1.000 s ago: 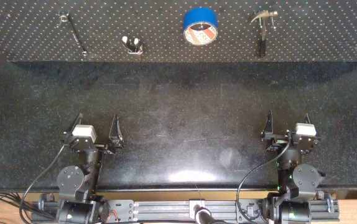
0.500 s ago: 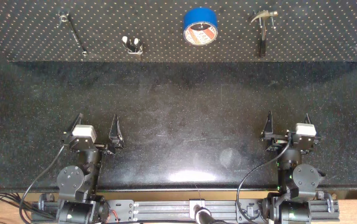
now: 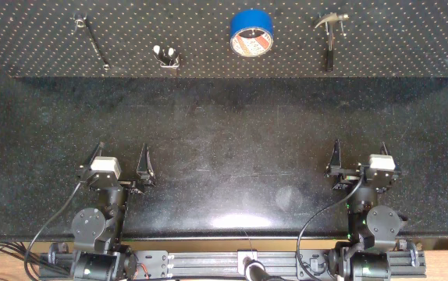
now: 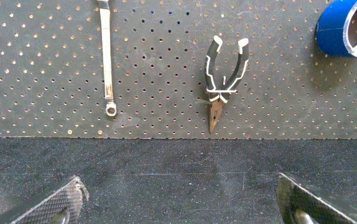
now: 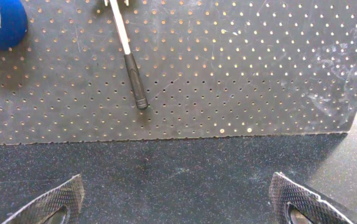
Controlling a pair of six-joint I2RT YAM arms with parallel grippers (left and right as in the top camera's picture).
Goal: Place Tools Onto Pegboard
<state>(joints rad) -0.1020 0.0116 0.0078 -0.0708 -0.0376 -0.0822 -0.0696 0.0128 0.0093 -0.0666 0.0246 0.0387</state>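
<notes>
tools: wrench [image 3: 91, 41], pliers [image 3: 166, 56], tape [image 3: 251, 33] and hammer [image 3: 330, 35] are all hung on the pegboard [image 3: 411, 47], top of frame
pincers: left gripper [image 3: 122, 148] and right gripper [image 3: 360, 147] are spread wide, nothing held, lower frame
step: looks basically finished
next: no grab seems called for tbh

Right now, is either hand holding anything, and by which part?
Nothing is held. The left hand and right hand are open, empty; wrench, pliers, tape and hammer hang on the pegboard.

- The left black arm [image 3: 99, 212] is sitting folded back over its base, its carbon-fingered left gripper [image 3: 121, 150] pointing forward with fingers spread wide.
- The right black arm [image 3: 374, 215] is sitting likewise, its right gripper [image 3: 360, 147] gaping equally.
</notes>
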